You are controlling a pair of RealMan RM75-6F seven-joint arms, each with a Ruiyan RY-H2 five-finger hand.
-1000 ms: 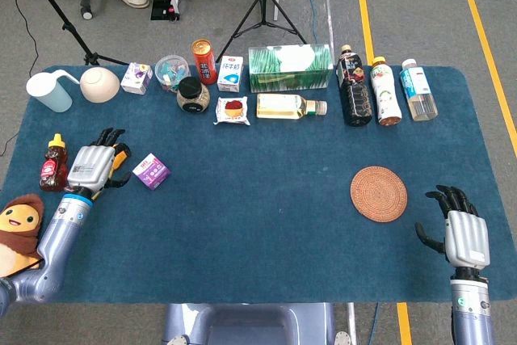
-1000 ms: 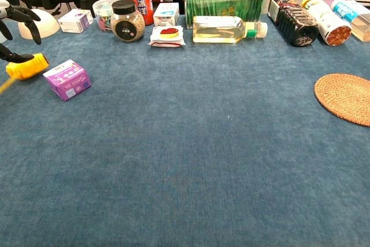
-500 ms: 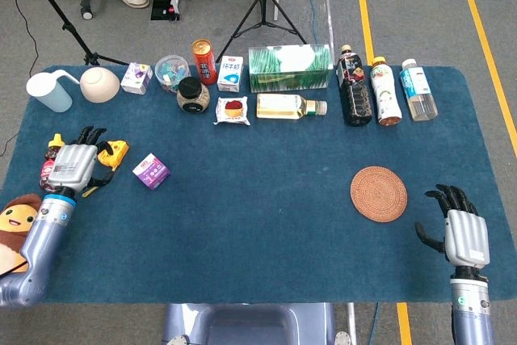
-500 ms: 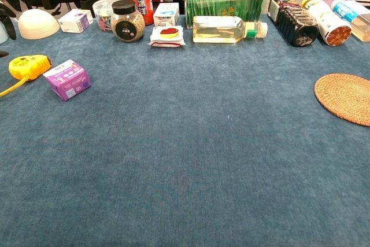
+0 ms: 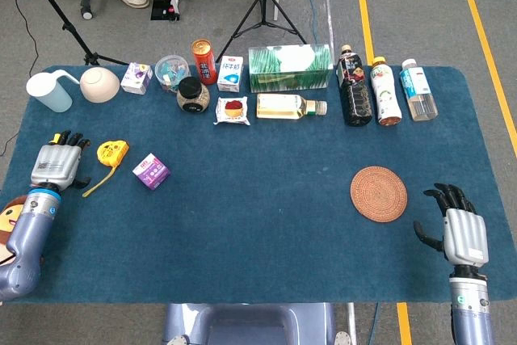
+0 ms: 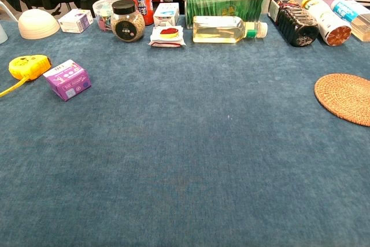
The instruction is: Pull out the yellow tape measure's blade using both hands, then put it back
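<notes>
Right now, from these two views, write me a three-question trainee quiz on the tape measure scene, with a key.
1. True or false: the left hand is holding the yellow tape measure.
2. Which thing lies nearest the tape measure? A) purple box B) woven coaster C) green tissue box
3. Fill in: a short length of the ______ sticks out of the tape measure's case.

Key:
1. False; it lies alone on the table, the hand beside it.
2. A
3. wrist strap
</notes>
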